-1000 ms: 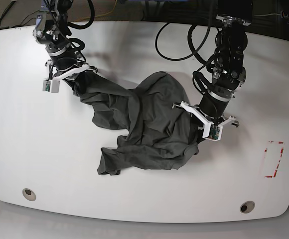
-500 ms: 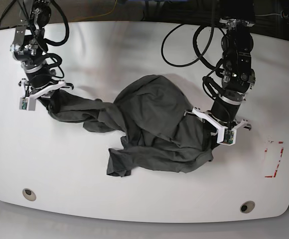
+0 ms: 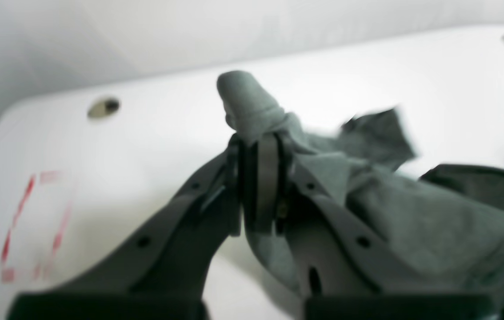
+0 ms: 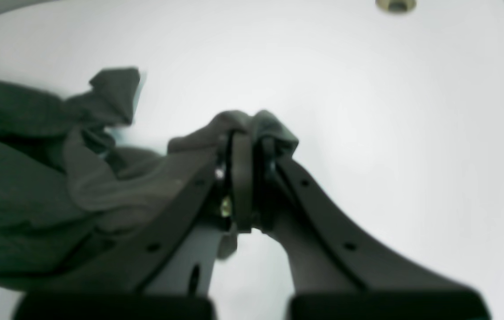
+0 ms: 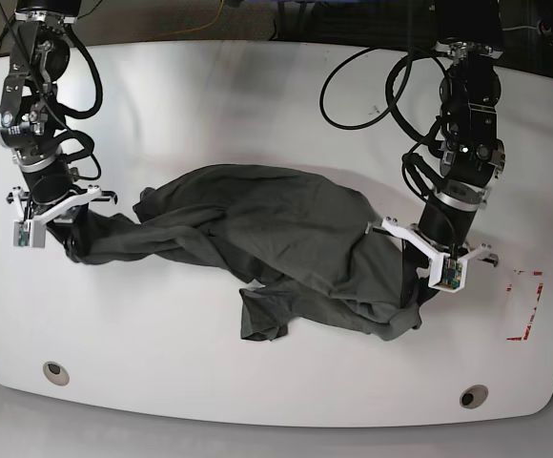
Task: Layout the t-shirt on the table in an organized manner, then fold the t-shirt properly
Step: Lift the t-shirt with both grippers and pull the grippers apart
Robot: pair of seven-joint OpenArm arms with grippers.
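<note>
My worktop (image 5: 276, 114) is white and glossy, with broad bare room behind the cloth and along its near edge, where two grommets (image 5: 55, 371) sit; a red tape mark (image 5: 524, 305) lies off by my left arm. I can read no writing or label on anything. The t-shirt (image 5: 276, 239) is stretched crumpled across the middle, its long axis running between my two arms, one loose flap drooping toward the near edge. My left end effector (image 3: 258, 178) is clamped tight on a bunched end of it; my right end effector (image 4: 245, 178) pinches the opposite end likewise.
</note>
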